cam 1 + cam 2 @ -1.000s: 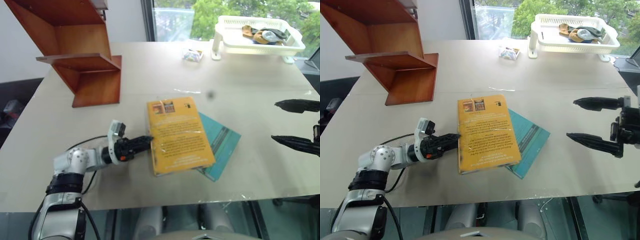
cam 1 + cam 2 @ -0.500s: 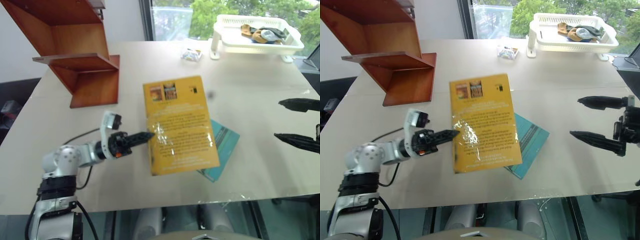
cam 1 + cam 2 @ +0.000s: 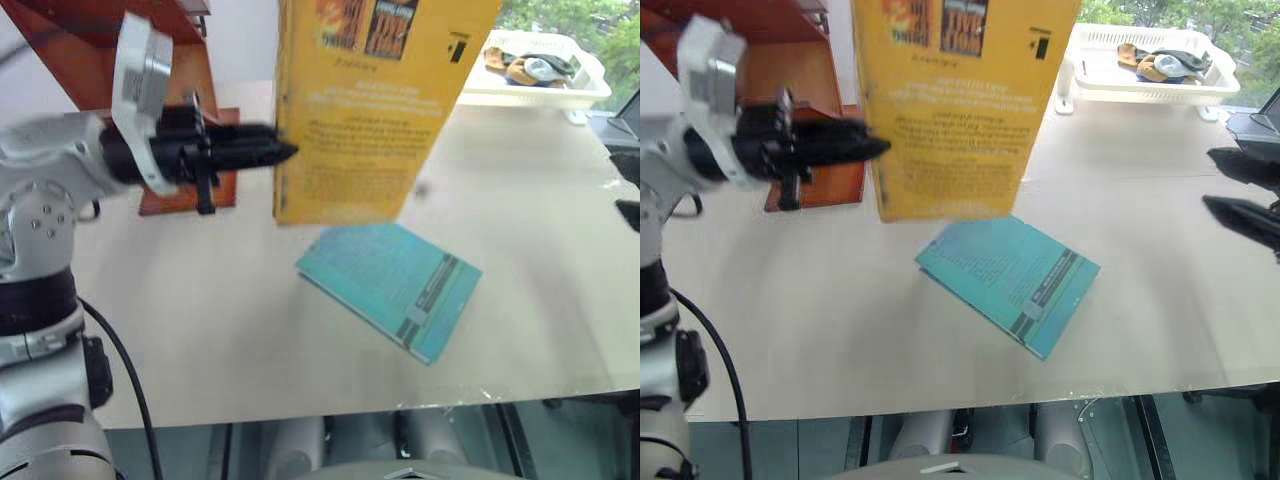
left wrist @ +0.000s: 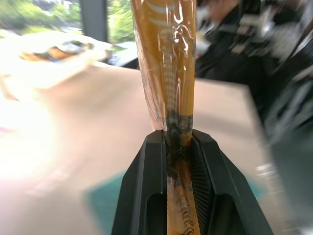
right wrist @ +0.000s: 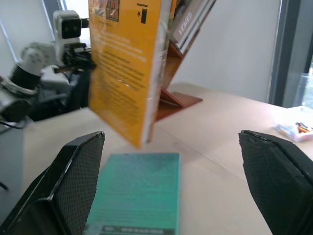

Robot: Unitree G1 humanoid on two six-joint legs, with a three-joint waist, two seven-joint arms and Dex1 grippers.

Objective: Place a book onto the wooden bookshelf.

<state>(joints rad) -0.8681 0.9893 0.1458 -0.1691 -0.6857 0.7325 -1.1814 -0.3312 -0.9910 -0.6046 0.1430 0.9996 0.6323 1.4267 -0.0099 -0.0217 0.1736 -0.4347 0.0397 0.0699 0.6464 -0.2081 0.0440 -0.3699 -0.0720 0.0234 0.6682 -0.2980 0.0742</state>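
Note:
The yellow-orange book (image 3: 370,100) hangs upright in the air above the table, its cover towards me. My left gripper (image 3: 285,152) is shut on its left edge, and the left wrist view shows both black fingers (image 4: 154,161) clamped on the thin book (image 4: 168,58). The reddish-brown wooden bookshelf (image 3: 790,70) stands at the far left of the table, behind the left gripper. My right gripper (image 3: 1245,190) is open and empty at the right edge; its wrist view (image 5: 171,134) faces the raised book (image 5: 124,73).
A teal book (image 3: 390,285) lies flat on the table below the raised book. A white basket (image 3: 1120,85) holding small items stands at the far right. A small colourful packet (image 5: 293,129) lies on the table.
My left gripper has lifted the yellow book off the teal book and rolled it from flat to upright. The right gripper has drifted towards the right edge.

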